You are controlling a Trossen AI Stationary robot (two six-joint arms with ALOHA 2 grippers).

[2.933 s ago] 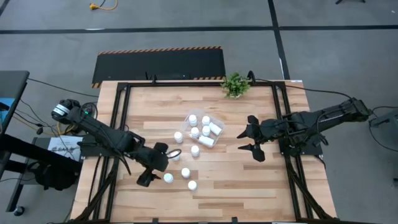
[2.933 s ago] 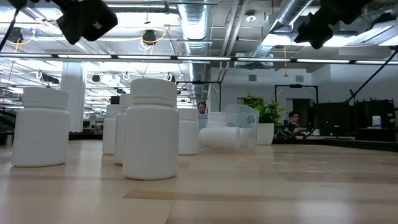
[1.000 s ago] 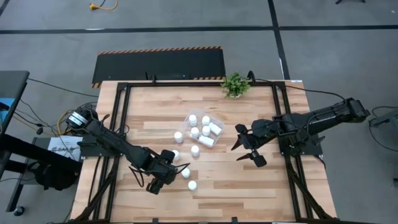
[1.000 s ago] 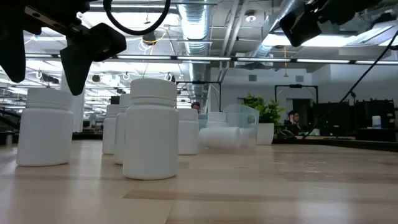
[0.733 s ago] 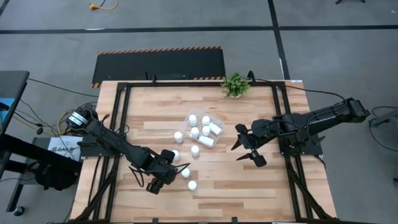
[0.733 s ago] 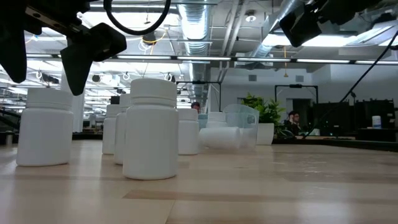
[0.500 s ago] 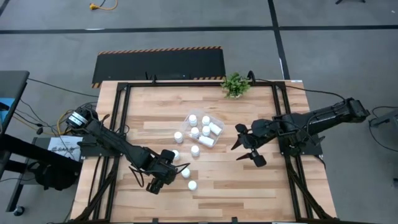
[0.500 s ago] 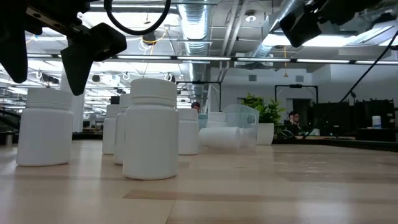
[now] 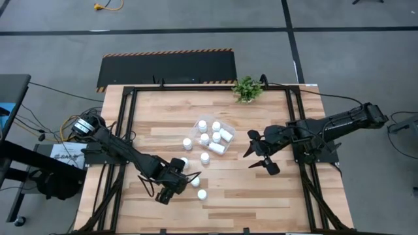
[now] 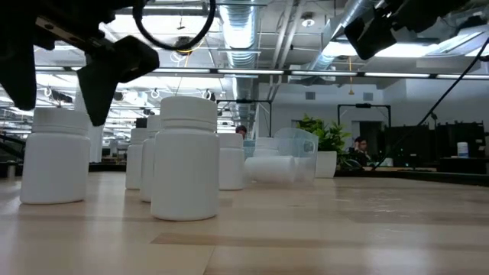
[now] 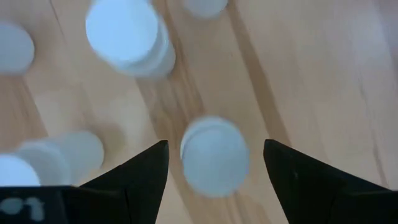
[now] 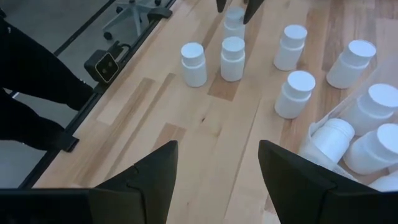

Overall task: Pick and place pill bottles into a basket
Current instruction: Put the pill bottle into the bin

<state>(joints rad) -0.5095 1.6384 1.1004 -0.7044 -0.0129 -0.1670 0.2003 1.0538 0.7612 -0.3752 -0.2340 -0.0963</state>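
Wooden table (image 9: 157,117): basket (image 9: 225,128) holds bottles (image 9: 216,136).

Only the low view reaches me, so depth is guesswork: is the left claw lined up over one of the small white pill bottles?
Observer: Yes. In its wrist view one white pill bottle sits centred between the open fingers of the left claw.
Operator: And the right claw?
Observer: The right claw hangs open over the wooden table, right of the clear plastic basket.
Operator: Anything in it?
Observer: Several white bottles, at least one on its side.
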